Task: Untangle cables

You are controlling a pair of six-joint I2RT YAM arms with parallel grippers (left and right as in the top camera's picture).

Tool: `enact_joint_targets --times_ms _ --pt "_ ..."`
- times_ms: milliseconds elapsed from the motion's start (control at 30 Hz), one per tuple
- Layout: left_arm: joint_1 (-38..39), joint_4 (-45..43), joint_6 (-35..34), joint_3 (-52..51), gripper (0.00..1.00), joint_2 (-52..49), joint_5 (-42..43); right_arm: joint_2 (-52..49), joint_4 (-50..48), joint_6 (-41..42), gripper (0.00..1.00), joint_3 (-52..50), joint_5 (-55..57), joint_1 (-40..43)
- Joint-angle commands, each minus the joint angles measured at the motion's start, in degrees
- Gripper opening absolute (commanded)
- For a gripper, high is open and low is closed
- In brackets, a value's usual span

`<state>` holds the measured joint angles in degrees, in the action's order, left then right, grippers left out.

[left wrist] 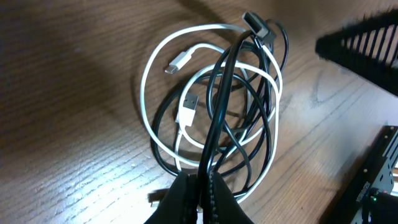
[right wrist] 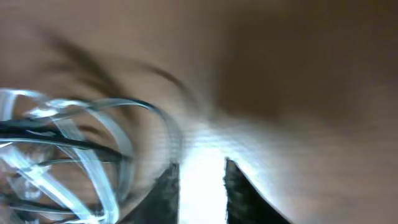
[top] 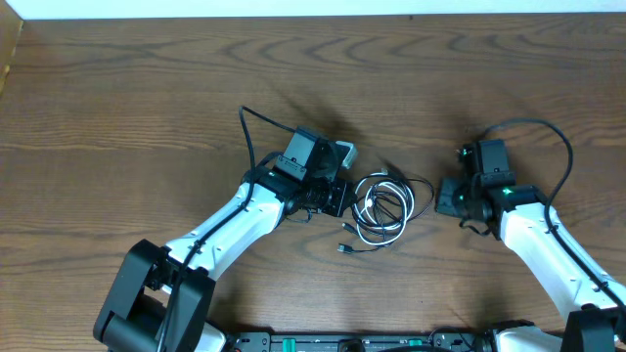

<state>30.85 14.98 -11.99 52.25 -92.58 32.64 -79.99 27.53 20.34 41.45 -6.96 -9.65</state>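
Observation:
The white cable (left wrist: 149, 81) and the black cable (left wrist: 225, 74) lie looped together in one tangled bundle (top: 383, 210) on the wooden table, with small plug ends showing. My left gripper (top: 337, 200) is at the bundle's left edge. In the left wrist view it (left wrist: 205, 186) is shut on a black cable strand. My right gripper (top: 442, 198) is just right of the bundle. In the blurred right wrist view its jaws (right wrist: 202, 186) are apart with bare table between them, and the cables (right wrist: 68, 155) are to their left.
Thick black arm wires arch over the table behind each wrist, one on the left (top: 249, 132) and one on the right (top: 553, 132). The table's far edge (top: 313, 18) runs along the top. Part of the right arm (left wrist: 367, 43) shows in the left wrist view.

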Motion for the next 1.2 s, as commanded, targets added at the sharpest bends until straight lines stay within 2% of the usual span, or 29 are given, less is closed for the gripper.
enact_joint_targets --times_ms 0,67,167,433,667,700,733,767,800,867,1000,1167 --pt "0.59 0.20 0.33 0.37 0.07 0.85 -0.09 0.17 -3.04 -13.81 0.31 -0.17 -16.20 -0.85" --pt "1.07 0.20 0.33 0.37 0.08 0.85 -0.11 0.17 -4.90 -17.05 0.39 -0.17 -19.91 -1.57" --pt "1.51 0.20 0.33 0.37 0.07 0.85 -0.11 0.15 -6.69 -19.23 0.44 -0.22 -19.02 -3.06" --pt "1.64 0.13 0.35 0.37 0.07 0.87 0.92 0.15 -8.98 -20.41 0.47 -0.85 -8.35 -6.25" --pt "1.64 0.17 0.35 0.37 0.08 0.87 1.42 0.15 -11.82 -20.26 0.47 -1.79 -7.50 -6.32" --pt "1.64 0.17 0.35 0.37 0.17 0.87 1.42 0.15 -11.65 -19.63 0.47 -1.79 -7.50 -6.32" --pt "1.64 0.15 0.35 0.37 0.42 0.87 1.40 0.15 -11.43 -18.91 0.47 -1.79 -7.50 -6.32" --pt "1.64 -0.09 0.35 0.37 0.60 0.85 1.33 0.15 -11.17 -18.32 0.48 -1.81 -7.50 -6.32" --pt "1.64 -0.39 0.37 0.37 0.70 0.85 1.09 0.15 -10.93 -17.68 0.48 -1.81 -7.50 -6.32" --pt "1.66 -0.92 0.39 0.37 0.73 0.85 -0.92 0.15 -10.29 -16.83 0.48 -1.81 -7.50 -6.32" --pt "2.10 -1.64 0.37 0.37 0.73 0.59 -7.58 0.15 -9.33 -14.60 0.45 -1.81 -7.17 -6.32" --pt "3.04 -5.62 0.35 0.35 0.73 -1.86 -9.01 0.17 -5.46 -3.91 0.46 -1.81 3.19 -5.97"
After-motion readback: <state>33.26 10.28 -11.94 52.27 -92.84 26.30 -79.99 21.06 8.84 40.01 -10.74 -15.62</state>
